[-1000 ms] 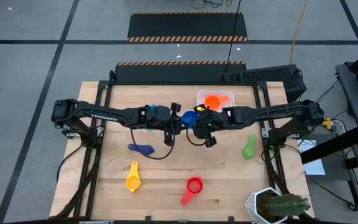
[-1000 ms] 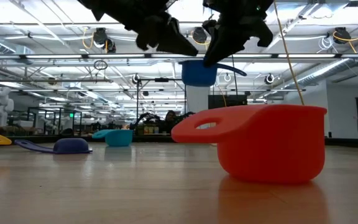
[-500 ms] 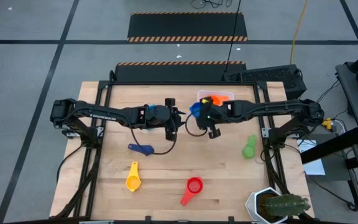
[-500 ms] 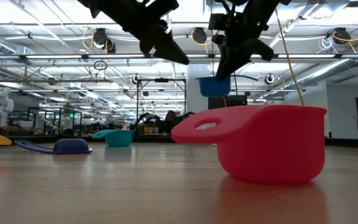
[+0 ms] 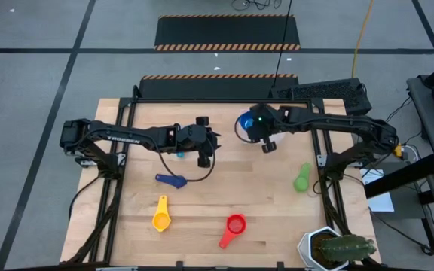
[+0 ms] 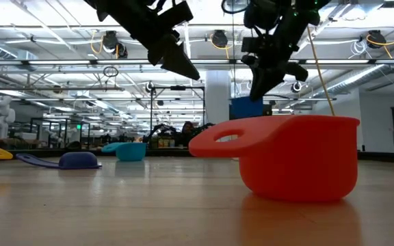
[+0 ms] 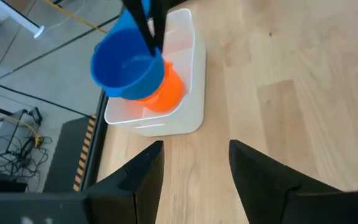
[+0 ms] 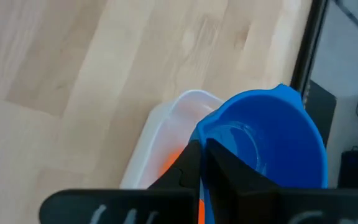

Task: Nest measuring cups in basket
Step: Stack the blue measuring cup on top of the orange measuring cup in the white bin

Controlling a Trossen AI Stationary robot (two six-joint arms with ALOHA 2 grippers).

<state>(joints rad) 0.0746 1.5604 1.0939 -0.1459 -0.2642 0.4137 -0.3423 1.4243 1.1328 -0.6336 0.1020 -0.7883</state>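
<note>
Going L to R on the table [image 5: 134, 226]: yellow cup [image 5: 161, 217] sits near the front-left, navy cup [image 5: 171, 181] just behind it, handle pointing L. Light blue cup [image 6: 130, 150] shows in low view on the far side, mostly hidden under the left arm from above. Left gripper [image 5: 204, 141] hangs mid-table above the wood, fingers [image 7: 143, 180] apart w/ nothing between them, pointed toward the basket [image 7: 185, 93]. Red cup [image 5: 234, 225] lies near the front edge, roughly centre, handle toward front-left; it fills the foreground in low view. Further R, right gripper [image 5: 261, 128] is at the back of the table, fingers pinched together on the blue cup [image 5: 246, 125], gripping it by the rim/handle side. Blue cup is in the air, tilted, directly over the basket's near end; in left wrist view it overlaps the orange cup [image 7: 166, 93], which already lies inside the basket. Can't tell whether blue touches orange. Basket stands at the back edge, R of centre, largely covered by the right arm from above. Green cup [image 5: 302, 178] lies off to the R side, well apart from the rest. White pot w/ cactus [image 5: 336, 248] at front-right corner.
</note>
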